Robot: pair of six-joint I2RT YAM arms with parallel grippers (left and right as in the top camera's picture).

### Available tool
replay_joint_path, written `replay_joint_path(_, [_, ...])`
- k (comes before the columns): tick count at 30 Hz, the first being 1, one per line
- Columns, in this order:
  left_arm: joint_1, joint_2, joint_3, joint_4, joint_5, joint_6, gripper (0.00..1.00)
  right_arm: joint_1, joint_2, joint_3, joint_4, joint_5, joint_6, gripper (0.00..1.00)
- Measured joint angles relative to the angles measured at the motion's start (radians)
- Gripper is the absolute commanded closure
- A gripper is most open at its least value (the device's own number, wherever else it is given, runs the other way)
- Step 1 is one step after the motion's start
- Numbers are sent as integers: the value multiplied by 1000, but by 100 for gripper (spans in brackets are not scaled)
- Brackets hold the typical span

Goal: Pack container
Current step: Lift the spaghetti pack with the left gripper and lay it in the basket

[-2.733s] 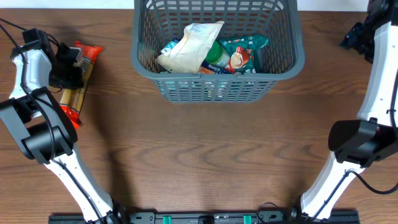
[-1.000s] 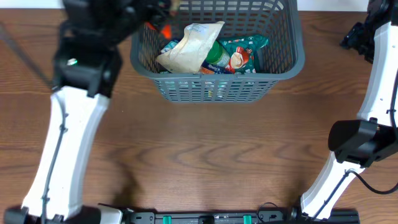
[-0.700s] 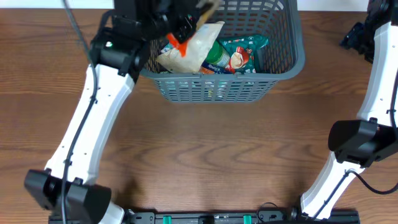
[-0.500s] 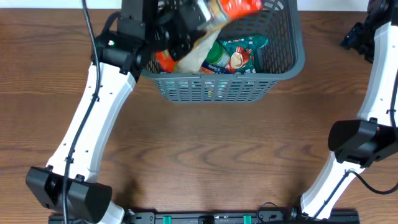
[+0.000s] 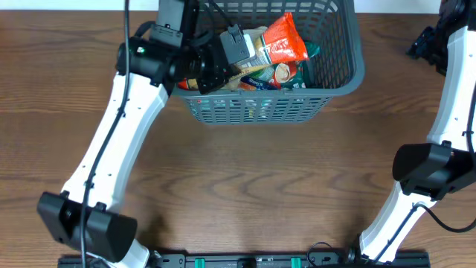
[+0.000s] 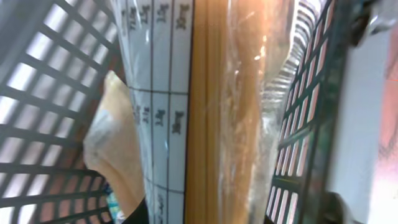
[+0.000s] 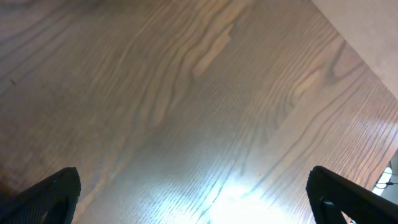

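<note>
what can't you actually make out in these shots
1. left gripper grip: overhead, its own body covers the fingers; left wrist, the pasta packet fills the frame, so the hold is unclear.
2. container far rim: cut off by overhead's top edge.
3. other packets in it: overhead, mostly under the pasta packet and gripper.
4. label text: left wrist, blurred.

Overhead top-down; left wrist close inside container (image 5: 256, 108)

Brown wood-grain table (image 5: 245, 179) (bright glare on it) borders a pale surface (image 7: 367, 37).
</note>
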Motion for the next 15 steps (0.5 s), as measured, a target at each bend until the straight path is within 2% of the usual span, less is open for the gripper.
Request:
replay_joint_path(10, [-27, 79, 0, 2, 2, 16, 93, 0, 0, 0, 0, 0, 0, 1])
replay_joint_path(11, [-30, 80, 0, 8, 2, 16, 88, 0, 0, 0, 0, 0, 0, 1])
replay_joint_path(12, [-31, 83, 0, 14, 3, 16, 76, 0, 0, 0, 0, 0, 0, 1])
replay_joint_path(13, [-33, 86, 0, 19, 3, 10, 44, 0, 0, 0, 0, 0, 0, 1])
replay_joint_path(14, [-33, 86, 2, 32, 7, 13, 7, 0, 0, 0, 0, 0, 0, 1])
replay_joint_path(15, [-31, 86, 6, 59, 5, 13, 2, 0, 0, 0, 0, 0, 0, 1])
